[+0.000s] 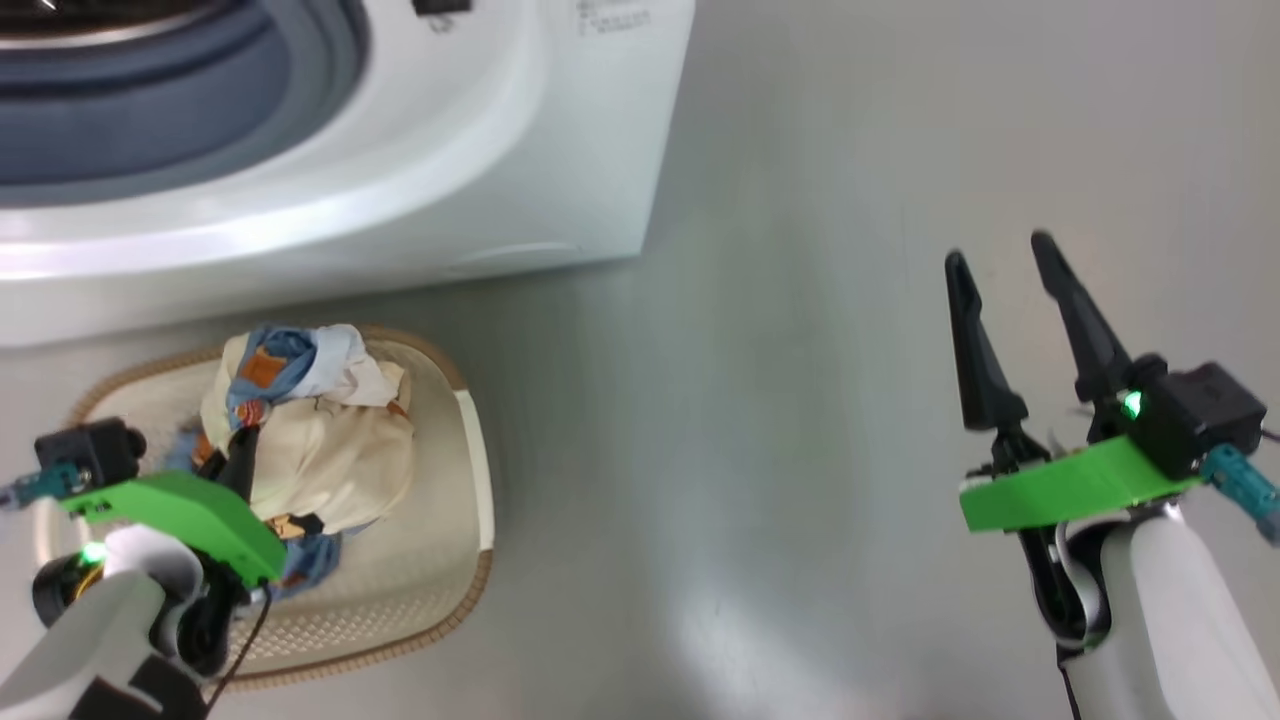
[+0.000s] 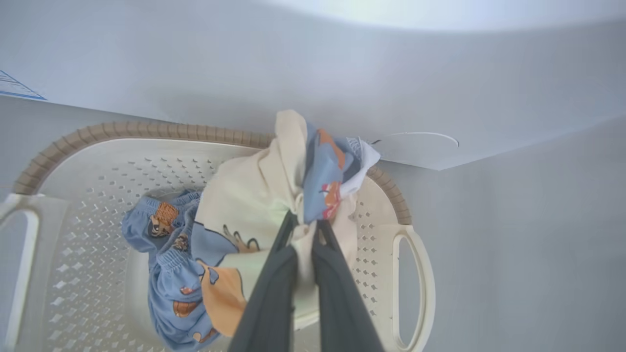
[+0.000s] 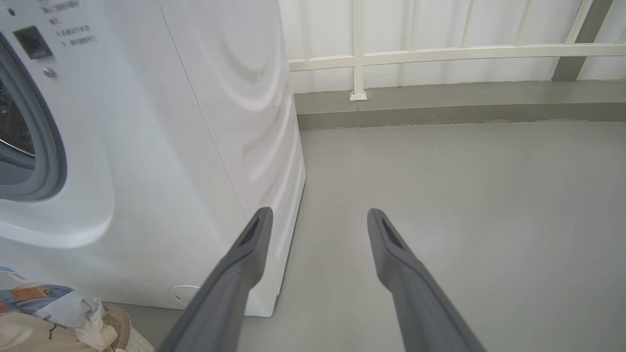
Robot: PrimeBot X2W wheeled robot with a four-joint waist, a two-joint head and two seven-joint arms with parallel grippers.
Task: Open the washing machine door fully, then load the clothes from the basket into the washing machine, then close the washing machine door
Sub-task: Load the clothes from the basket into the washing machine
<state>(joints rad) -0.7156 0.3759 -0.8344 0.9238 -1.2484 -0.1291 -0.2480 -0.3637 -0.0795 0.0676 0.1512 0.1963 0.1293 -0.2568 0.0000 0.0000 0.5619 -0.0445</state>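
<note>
Washing machine [image 1: 450, 150] takes up the upper left of the head view, its white front curving in to a grey-blue gasket [image 1: 150, 110] round the mouth, and its right front corner dropping as a straight edge to the floor [image 1: 800, 400]. Right of that corner the grey floor lies bare and wide, and in the right wrist view it runs back to a low kerb under a white railing [image 3: 440, 51]. Just in front of the machine's base sits the basket [image 1: 420, 570], its brown woven-look rim close under the lower front panel (whether rim and panel touch cannot be told), near the round cap [image 2: 415, 142] low on the front. One white handle [image 2: 411, 288] shows on the basket's side towards the open floor. Inside, the clothes [image 1: 320, 440] are drawn up into a peak, cream fabric and light blue print bunched together, while lower folds of the blue garment lie on the perforated bottom. The left end effector [image 1: 270, 485] is closed on that peak: in the left wrist view its two dark fingers [image 2: 274, 283] pinch a fold of cream cloth between them. The right end effector [image 1: 1000, 255] hangs over the bare floor, well to the right of the machine's corner, fingers spread apart with nothing between them.
</note>
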